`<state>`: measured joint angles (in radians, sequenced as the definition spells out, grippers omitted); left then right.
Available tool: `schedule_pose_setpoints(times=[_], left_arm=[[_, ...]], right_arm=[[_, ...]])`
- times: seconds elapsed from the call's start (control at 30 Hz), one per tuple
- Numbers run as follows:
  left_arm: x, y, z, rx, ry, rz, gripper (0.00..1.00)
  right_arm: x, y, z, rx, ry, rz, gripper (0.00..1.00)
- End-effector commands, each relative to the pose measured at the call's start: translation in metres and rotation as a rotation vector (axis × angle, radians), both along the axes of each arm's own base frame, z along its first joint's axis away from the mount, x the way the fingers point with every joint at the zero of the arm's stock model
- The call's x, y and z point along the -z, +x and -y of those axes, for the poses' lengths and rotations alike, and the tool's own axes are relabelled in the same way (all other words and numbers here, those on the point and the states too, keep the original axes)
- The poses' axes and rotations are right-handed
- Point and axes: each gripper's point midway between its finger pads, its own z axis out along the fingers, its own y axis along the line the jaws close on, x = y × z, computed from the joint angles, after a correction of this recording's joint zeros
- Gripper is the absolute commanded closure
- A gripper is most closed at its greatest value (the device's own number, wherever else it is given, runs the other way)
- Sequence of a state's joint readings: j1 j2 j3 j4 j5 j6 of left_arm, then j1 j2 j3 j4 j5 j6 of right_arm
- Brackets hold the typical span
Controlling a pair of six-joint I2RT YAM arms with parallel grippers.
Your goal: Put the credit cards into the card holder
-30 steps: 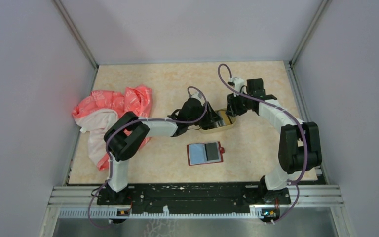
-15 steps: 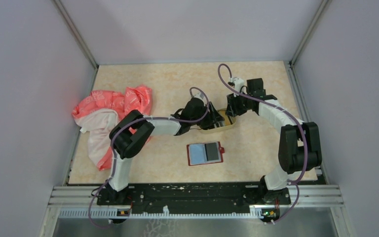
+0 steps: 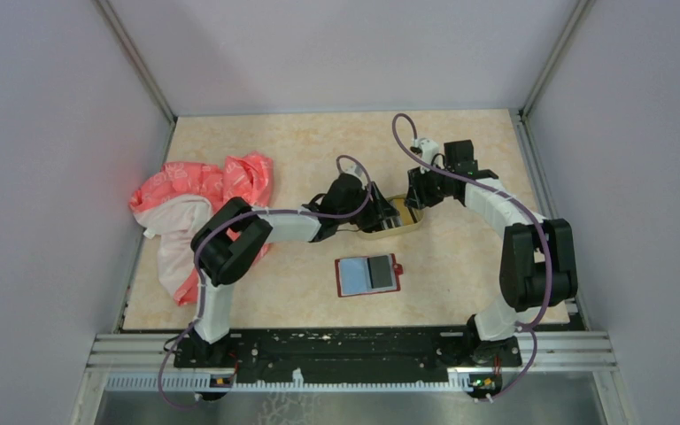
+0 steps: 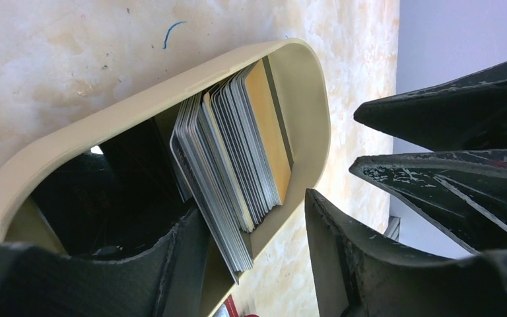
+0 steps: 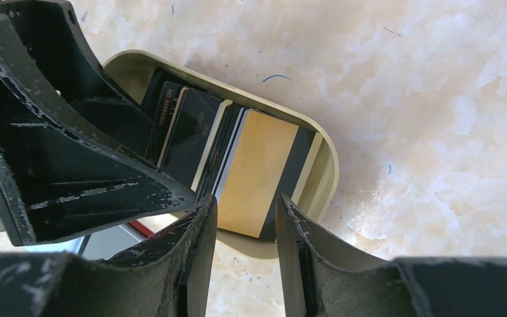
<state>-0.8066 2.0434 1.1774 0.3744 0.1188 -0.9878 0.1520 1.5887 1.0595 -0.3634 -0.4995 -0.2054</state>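
Several credit cards (image 4: 237,152) stand on edge in an oval tan tray (image 4: 138,109), with a gold-tan one (image 5: 257,172) at the outer end. My left gripper (image 4: 247,211) is open at the tray (image 3: 412,223). One of its fingers (image 4: 171,264) is inside the tray beside the stack and the other is outside the tray wall. My right gripper (image 5: 245,201) is open, hovering at the tray's other end over the gold-tan card. The red card holder (image 3: 397,266) lies open nearer the arms. It holds a light-blue card (image 3: 352,275) and a grey card (image 3: 380,273).
A pink and white cloth (image 3: 204,199) lies bunched at the table's left side. Grey walls enclose the table on three sides. Both arms meet over the tray (image 5: 317,191), their fingers close together.
The left arm's elbow has shifted slightly while its gripper stayed at the tray. The right arm and the card holder have not moved.
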Motion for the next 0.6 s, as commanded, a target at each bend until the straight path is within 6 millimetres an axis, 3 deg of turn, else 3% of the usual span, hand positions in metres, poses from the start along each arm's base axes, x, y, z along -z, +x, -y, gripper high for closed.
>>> schedule_pose_setpoints(times=[0.0, 0.57], left_arm=[[-0.03, 0.001, -0.003, 0.001, -0.071, 0.023, 0.41], [-0.019, -0.002, -0.023, -0.033, -0.001, 0.002, 0.47]], right_arm=[[-0.018, 0.003, 0.0, -0.006, 0.027, 0.052, 0.62], [-0.017, 0.002, -0.001, -0.009, 0.028, 0.046, 0.62]])
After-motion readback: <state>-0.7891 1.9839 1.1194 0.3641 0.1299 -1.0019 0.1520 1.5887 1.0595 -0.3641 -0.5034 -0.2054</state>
